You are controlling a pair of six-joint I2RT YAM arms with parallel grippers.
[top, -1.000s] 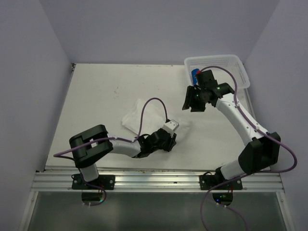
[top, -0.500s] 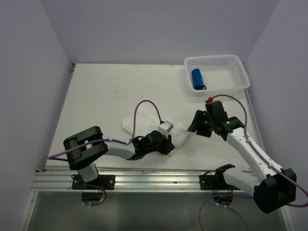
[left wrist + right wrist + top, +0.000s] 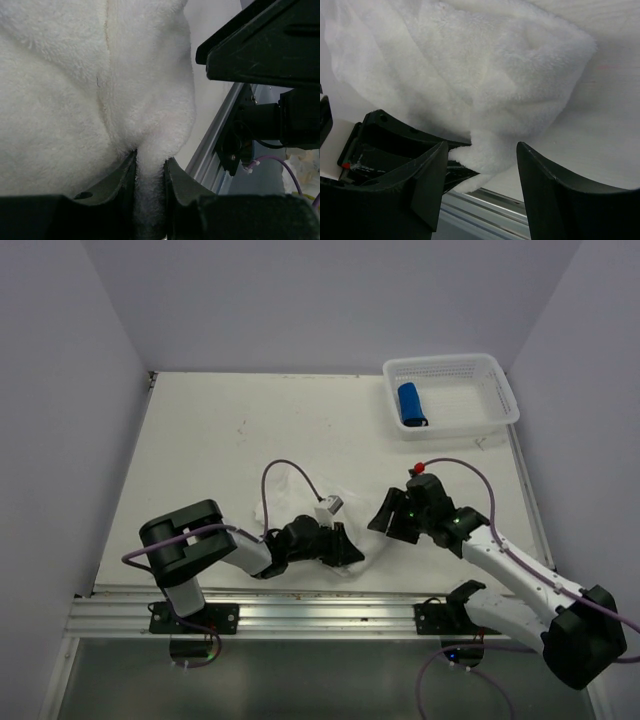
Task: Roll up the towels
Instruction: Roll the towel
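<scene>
The white towel [image 3: 352, 508] lies crumpled near the table's front edge. My left gripper [image 3: 345, 550] is low at its near edge, and in the left wrist view it [image 3: 149, 172] is shut on a pinched fold of the white towel [image 3: 75, 90]. To the right, my right gripper [image 3: 385, 520] stands open. In its wrist view it [image 3: 482, 152] straddles a hanging corner of the white towel [image 3: 470, 65] without closing on it. The blue towel [image 3: 410, 403] lies rolled in the basket [image 3: 497, 380] at the back right.
The metal rail [image 3: 330, 612] runs along the table's front edge, just in front of the towel's pinched fold [image 3: 220, 135]. The left gripper's black body [image 3: 395, 135] sits close beside my right fingers. Grey walls enclose the table on three sides.
My right arm has swung from the basket down to the white towel, opening wider; the blue towel stays in the basket. My left gripper has closed on the towel and shifted nearer.
</scene>
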